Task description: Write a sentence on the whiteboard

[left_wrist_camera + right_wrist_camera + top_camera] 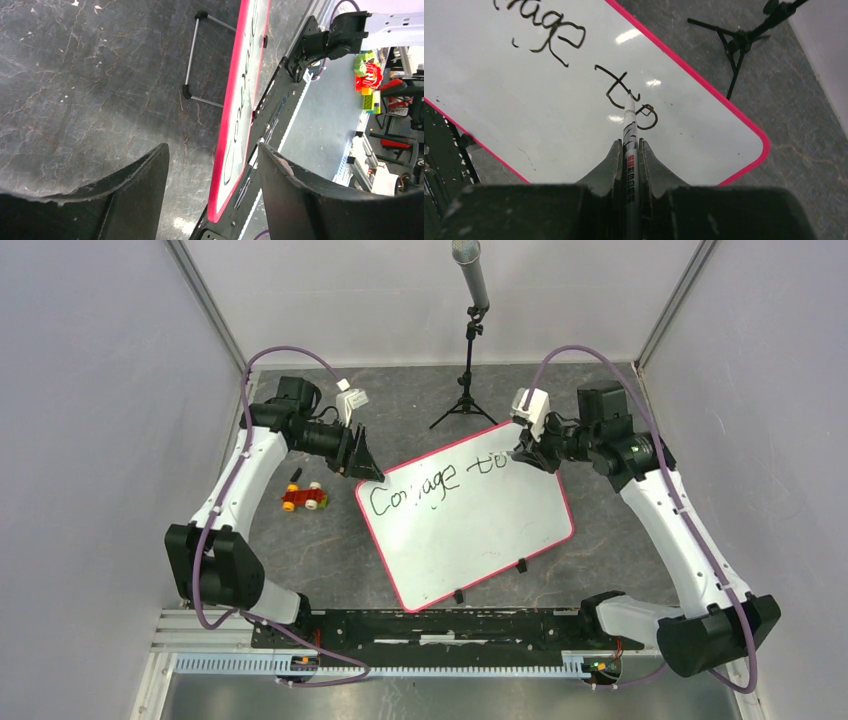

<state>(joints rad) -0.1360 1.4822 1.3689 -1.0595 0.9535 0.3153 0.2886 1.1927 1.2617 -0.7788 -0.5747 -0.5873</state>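
Note:
The whiteboard (470, 540) with its pink-red rim lies tilted in the middle of the table. On it the sentence (415, 490) reads "courage to" in black script. My right gripper (527, 448) is shut on a marker (630, 130) whose tip is just off the whiteboard (524, 110) at the "to" (624, 90). My left gripper (368, 468) is at the board's far left corner. In the left wrist view the left gripper (212, 146) is open, its jaws standing either side of the whiteboard's rim (231, 115) without touching it.
A small red and yellow toy car (304, 498) and a black cap (296, 475) lie left of the board. A microphone on a black tripod (467, 390) stands behind it. The board rests on wire feet (192, 55). A black rail (430, 625) runs along the near edge.

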